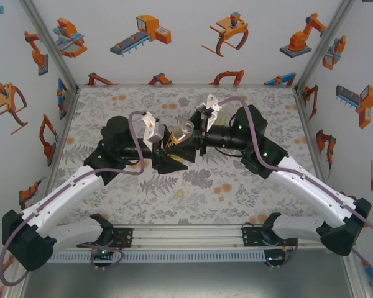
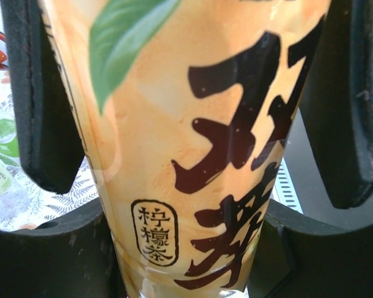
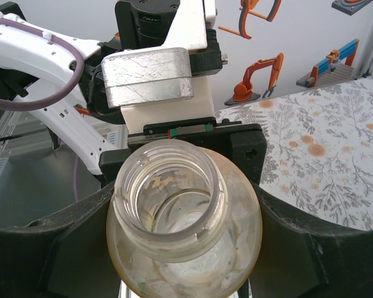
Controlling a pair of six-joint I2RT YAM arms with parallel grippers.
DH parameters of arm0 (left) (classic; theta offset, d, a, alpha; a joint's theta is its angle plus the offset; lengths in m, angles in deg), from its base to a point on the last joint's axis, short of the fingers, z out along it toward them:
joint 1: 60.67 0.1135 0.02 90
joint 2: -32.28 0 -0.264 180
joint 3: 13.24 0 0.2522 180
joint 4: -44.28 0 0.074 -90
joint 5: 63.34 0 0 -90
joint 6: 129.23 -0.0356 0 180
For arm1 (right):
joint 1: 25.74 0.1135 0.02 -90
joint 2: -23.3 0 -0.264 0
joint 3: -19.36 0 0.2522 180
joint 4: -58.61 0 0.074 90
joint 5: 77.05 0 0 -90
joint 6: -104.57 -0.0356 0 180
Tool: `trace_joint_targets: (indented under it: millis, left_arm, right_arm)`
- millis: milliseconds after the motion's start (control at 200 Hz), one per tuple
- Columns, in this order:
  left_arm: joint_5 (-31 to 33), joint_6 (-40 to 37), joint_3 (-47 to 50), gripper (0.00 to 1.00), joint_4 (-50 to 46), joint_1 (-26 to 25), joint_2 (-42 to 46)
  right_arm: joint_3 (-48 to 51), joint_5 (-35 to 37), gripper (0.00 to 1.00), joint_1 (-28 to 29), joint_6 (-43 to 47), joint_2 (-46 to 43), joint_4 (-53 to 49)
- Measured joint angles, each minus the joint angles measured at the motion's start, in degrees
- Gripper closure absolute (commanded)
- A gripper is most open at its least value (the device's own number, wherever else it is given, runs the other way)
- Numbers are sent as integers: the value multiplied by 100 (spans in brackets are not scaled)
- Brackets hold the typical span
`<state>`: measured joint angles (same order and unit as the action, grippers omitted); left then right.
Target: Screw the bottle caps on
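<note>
Closest to the left wrist camera is the amber bottle, a small clear plastic drink bottle with a yellow-orange label printed with black characters and a green leaf. The left gripper is closing on its lower body, black fingers on both sides.

From the right wrist, the bottle's threaded mouth gapes open, with no cap on it. The right gripper is partly closed around the bottle, its curved black fingers lying against the shoulders on either side just below the neck.

Seen from above, both grippers meet at the middle of the floral-print table with the amber bottle between them, lifted off the surface and tilted, mouth toward the far side.

At the left edge of the left wrist view, a clear plastic bottle with a green label sits on the table, only partly visible.
</note>
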<state>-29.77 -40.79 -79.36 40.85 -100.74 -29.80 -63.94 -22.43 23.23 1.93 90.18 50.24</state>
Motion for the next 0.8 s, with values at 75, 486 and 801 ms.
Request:
trace_joint_targets:
  millis: [75,486,801]
  left_arm:
    - [-9,-66,-72,52,-103,-9,-46]
    - [560,-697,-439,86,-1045,321,46]
    - [535,-463,-442,100,-1198,1600,107]
  right_arm:
    - [26,72,30,0,26,-63,-22]
    - [118,887,27,4,345,-638,-505]
    - [227,1187,33,302,398,-621,-953]
